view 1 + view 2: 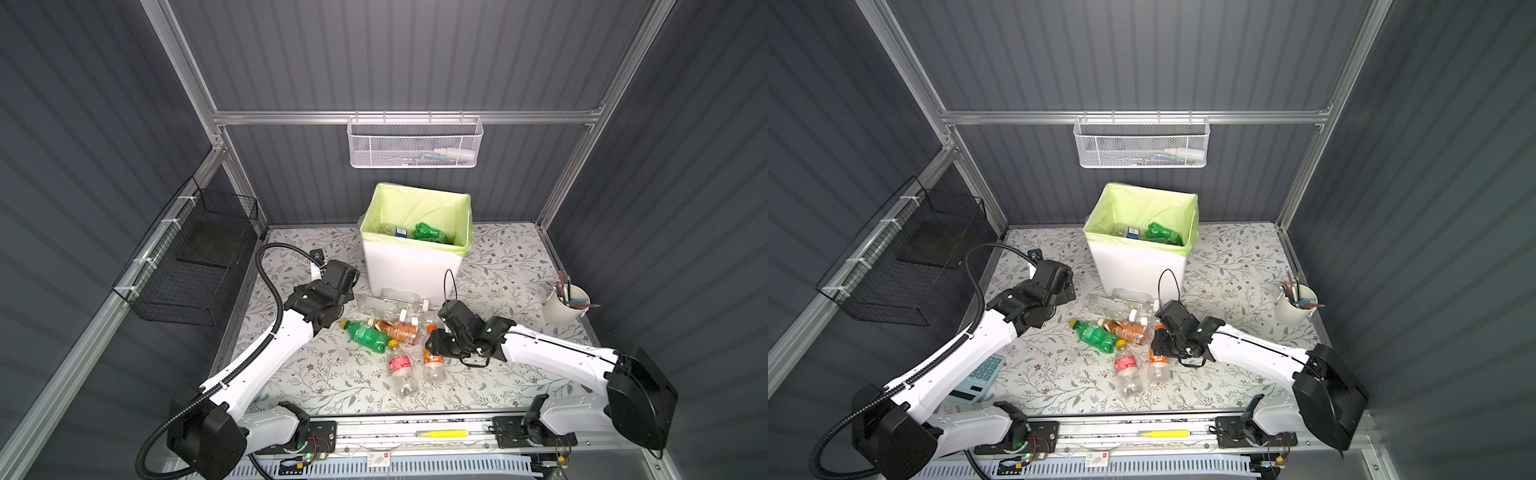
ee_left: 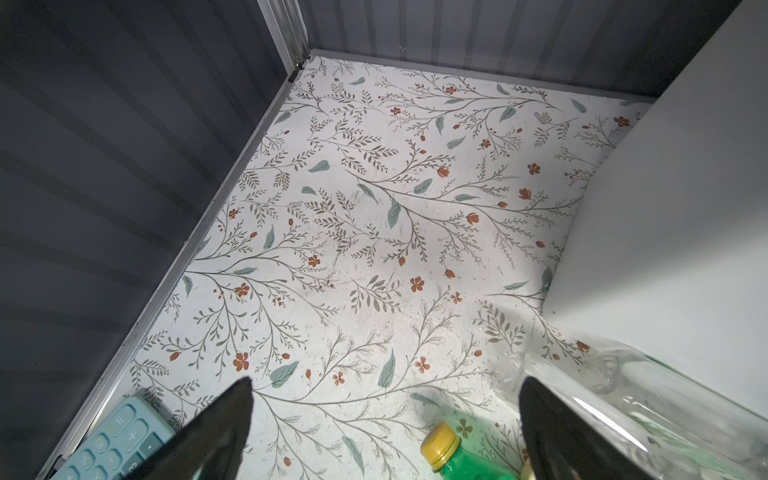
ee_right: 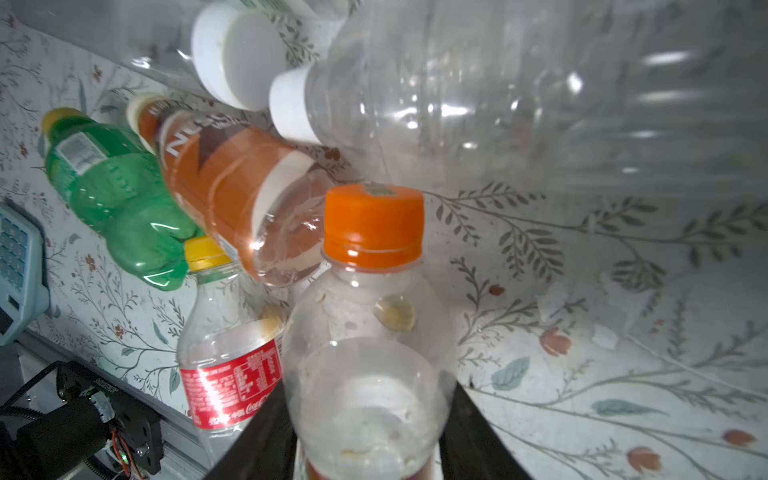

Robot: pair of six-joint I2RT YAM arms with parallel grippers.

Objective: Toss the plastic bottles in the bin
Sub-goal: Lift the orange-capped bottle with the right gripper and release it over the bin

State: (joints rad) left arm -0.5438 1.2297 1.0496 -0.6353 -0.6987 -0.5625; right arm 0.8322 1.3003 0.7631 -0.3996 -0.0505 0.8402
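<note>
My right gripper (image 3: 365,409) is shut on a clear plastic bottle with an orange cap (image 3: 373,226), low over the table; in both top views this gripper (image 1: 434,343) (image 1: 1162,345) covers the bottle's neck. Beside it lie a green bottle (image 1: 365,334), a brown-labelled bottle (image 1: 399,330), a red-labelled bottle (image 1: 400,365) and clear white-capped bottles (image 1: 386,301). The white bin (image 1: 411,270) (image 1: 1138,270) with a lime bag stands behind the pile and holds a green bottle (image 1: 432,232). My left gripper (image 2: 386,382) (image 1: 351,284) hangs open and empty left of the bin.
A white cup of pens (image 1: 567,305) stands at the right. A white mesh basket (image 1: 415,143) hangs on the back wall and a black wire basket (image 1: 187,266) on the left wall. A blue calculator (image 1: 980,378) lies under the left arm.
</note>
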